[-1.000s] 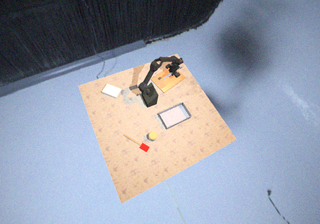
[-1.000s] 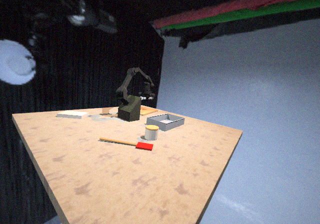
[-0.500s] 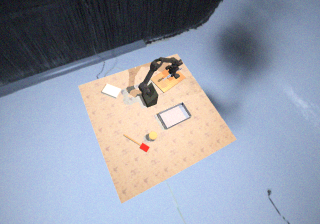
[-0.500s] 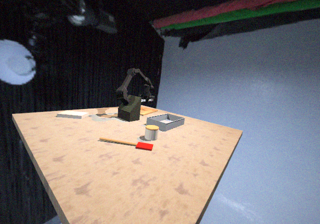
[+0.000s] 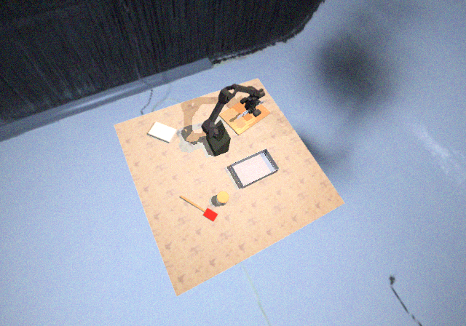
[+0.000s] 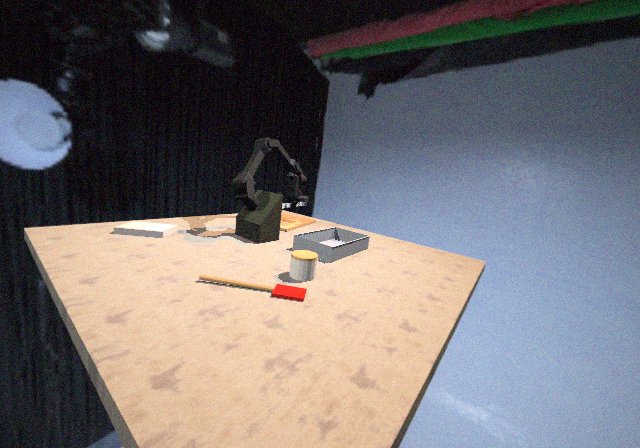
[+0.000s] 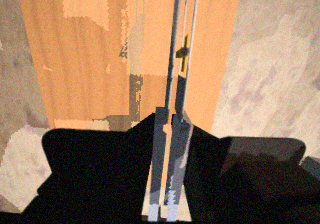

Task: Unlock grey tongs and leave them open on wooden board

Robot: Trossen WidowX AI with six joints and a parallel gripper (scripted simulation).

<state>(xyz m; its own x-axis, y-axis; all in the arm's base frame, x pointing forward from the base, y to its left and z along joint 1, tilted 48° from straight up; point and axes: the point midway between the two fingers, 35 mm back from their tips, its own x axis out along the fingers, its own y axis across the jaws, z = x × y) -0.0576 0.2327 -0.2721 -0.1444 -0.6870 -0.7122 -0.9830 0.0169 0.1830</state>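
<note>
My gripper [image 5: 253, 108] [image 6: 296, 199] [image 7: 164, 118] is shut on the grey tongs [image 5: 243, 114] [image 7: 174, 44]. It holds them roughly level, a little above the wooden board [image 5: 240, 129] [image 6: 296, 221] [image 7: 90, 84], and their shadow falls on the board. In the wrist view the two long arms of the tongs run close together, nearly parallel, with a small yellow piece [image 7: 184, 53] between them near the far end. Whether the lock is engaged cannot be told. The roasting tin [image 5: 259, 178] [image 6: 309, 249] stands apart from the board, with nothing across it.
A jar with a yellow lid [image 5: 223, 197] [image 6: 303, 267] stands near the tin. A spatula with a red head [image 5: 210, 214] [image 6: 289, 292] lies beside the jar. A flat white block [image 5: 162, 131] [image 6: 144, 228] lies on the other side of the arm's base [image 5: 219, 142] [image 6: 256, 226].
</note>
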